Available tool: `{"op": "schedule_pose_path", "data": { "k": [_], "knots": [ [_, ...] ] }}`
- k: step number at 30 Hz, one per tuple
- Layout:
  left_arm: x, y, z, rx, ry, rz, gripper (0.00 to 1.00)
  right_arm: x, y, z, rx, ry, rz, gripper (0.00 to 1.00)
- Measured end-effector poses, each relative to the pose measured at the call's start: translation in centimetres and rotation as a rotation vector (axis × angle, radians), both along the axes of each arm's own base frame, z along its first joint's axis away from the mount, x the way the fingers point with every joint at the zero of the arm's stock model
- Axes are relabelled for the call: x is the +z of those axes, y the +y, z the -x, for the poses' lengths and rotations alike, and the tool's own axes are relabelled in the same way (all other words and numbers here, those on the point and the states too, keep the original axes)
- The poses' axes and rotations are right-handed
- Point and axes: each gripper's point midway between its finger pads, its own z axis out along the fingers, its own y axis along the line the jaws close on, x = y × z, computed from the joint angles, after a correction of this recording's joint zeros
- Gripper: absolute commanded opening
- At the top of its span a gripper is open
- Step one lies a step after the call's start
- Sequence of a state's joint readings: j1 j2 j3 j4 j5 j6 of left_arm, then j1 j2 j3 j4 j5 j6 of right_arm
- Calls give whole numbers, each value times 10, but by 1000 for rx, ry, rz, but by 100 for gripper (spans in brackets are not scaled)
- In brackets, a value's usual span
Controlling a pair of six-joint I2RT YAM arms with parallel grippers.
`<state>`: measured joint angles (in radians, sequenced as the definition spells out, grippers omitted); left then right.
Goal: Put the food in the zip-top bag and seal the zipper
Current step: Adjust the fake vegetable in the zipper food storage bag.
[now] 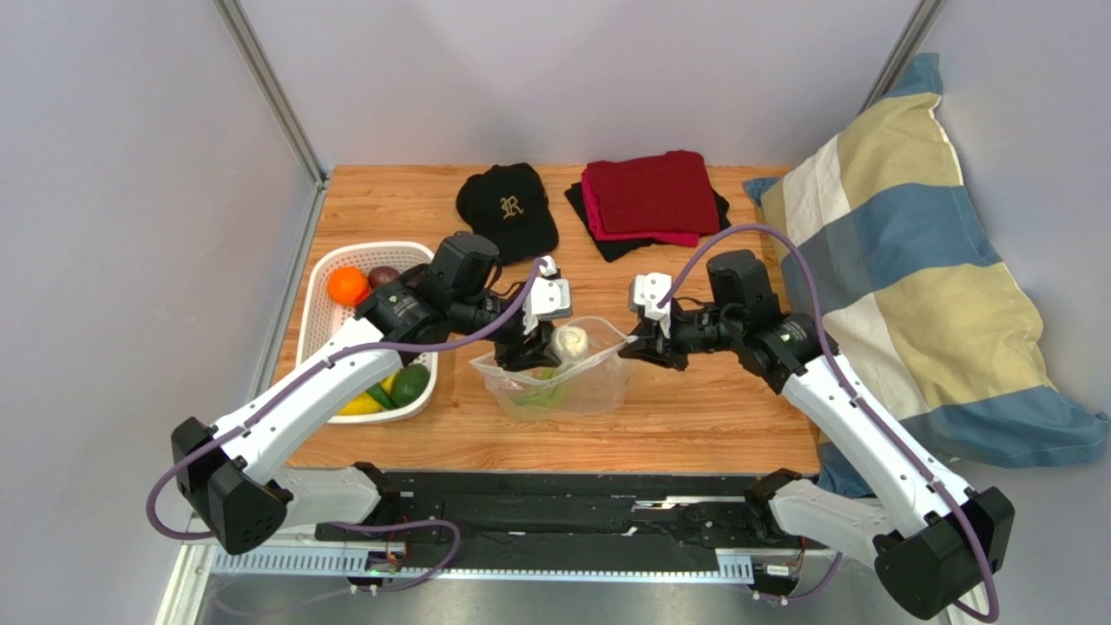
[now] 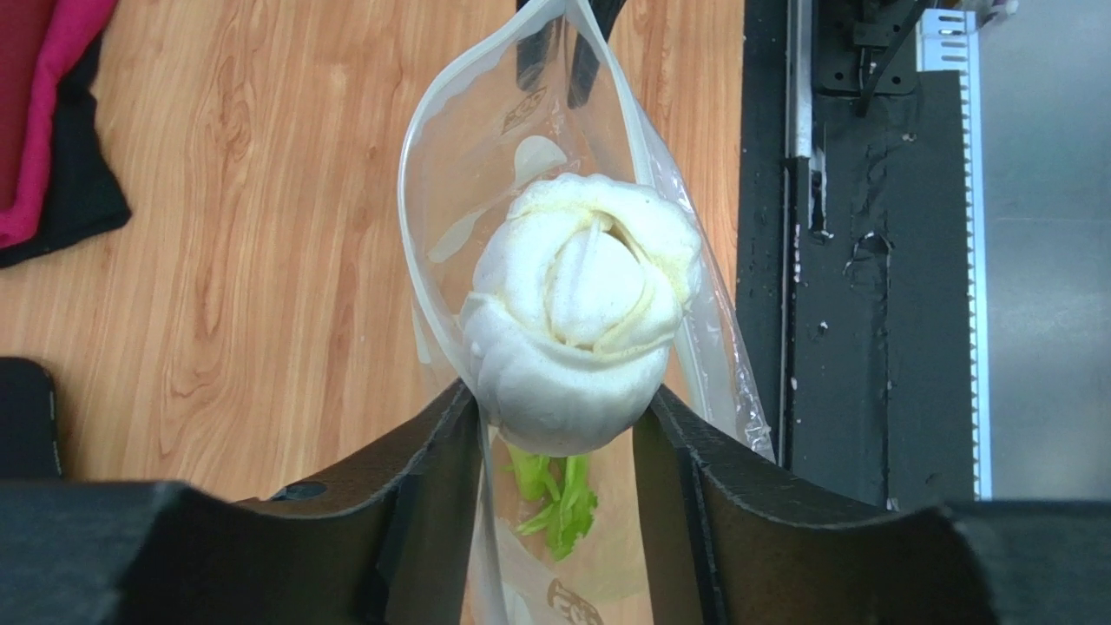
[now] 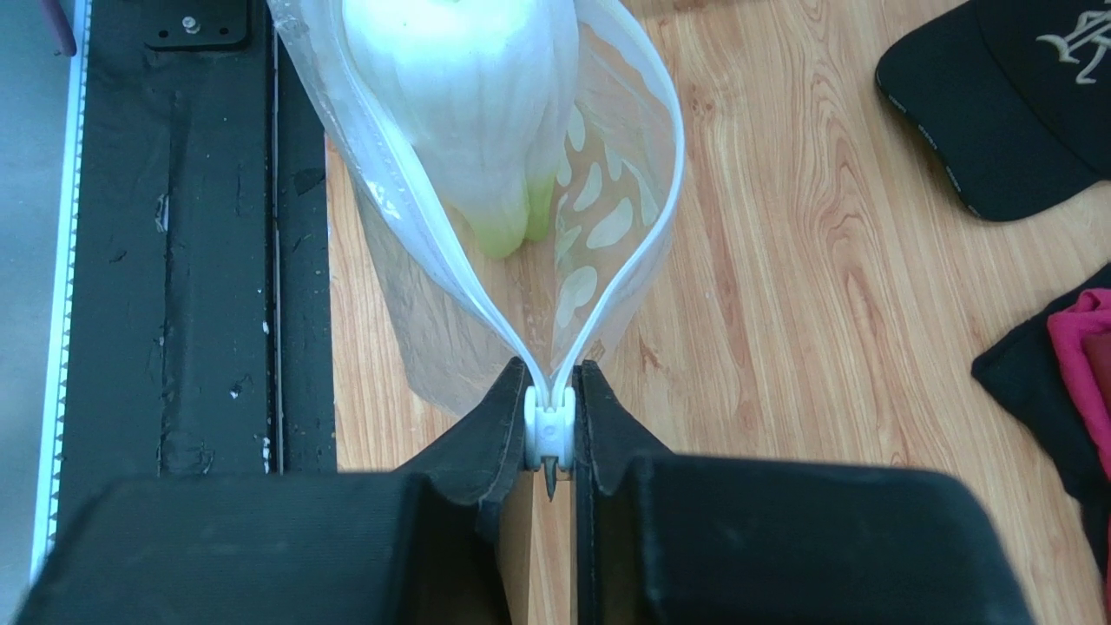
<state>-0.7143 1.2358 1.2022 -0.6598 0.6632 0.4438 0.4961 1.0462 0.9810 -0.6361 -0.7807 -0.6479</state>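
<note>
The clear dotted zip-top bag (image 1: 593,384) stands open on the table between my grippers. My left gripper (image 1: 537,347) is open around the white base of the pale-green-and-white stalk (image 1: 569,341). In the left wrist view the stalk (image 2: 580,313) sits between the fingers (image 2: 430,482), with its green leaves (image 2: 561,488) down inside the bag (image 2: 457,169). My right gripper (image 3: 550,436) is shut on the white zipper slider (image 3: 549,419) at the bag's right end. The zipper (image 3: 652,222) is spread open. An orange (image 1: 346,285) and a dark purple fruit (image 1: 384,276) lie in the basket.
The white basket (image 1: 326,261) at the left also holds a green fruit (image 1: 410,383) and a yellow one (image 1: 359,405). A black cap (image 1: 509,208) and folded red and black cloths (image 1: 652,195) lie at the back. A striped pillow (image 1: 900,287) lies at the right.
</note>
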Motion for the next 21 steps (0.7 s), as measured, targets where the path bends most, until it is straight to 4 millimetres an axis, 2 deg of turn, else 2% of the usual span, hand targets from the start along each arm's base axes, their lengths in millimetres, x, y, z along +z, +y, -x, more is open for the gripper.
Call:
{"op": "schedule_pose_path", "data": {
  "k": [5, 8, 11, 17, 21],
  "knots": [
    [3, 6, -2, 44, -32, -18, 57, 8, 4, -1, 13, -25, -29, 0],
    [9, 14, -3, 93, -82, -2, 65, 12, 5, 0, 24, -39, -43, 0],
    [13, 26, -3, 154, -130, 18, 65, 16, 7, 3, 39, -52, -54, 0],
    [28, 33, -7, 215, -180, 58, 53, 16, 11, 9, 67, -52, -57, 0],
    [39, 39, -3, 225, -204, 81, 47, 16, 11, 9, 73, -53, -57, 0]
  ]
}}
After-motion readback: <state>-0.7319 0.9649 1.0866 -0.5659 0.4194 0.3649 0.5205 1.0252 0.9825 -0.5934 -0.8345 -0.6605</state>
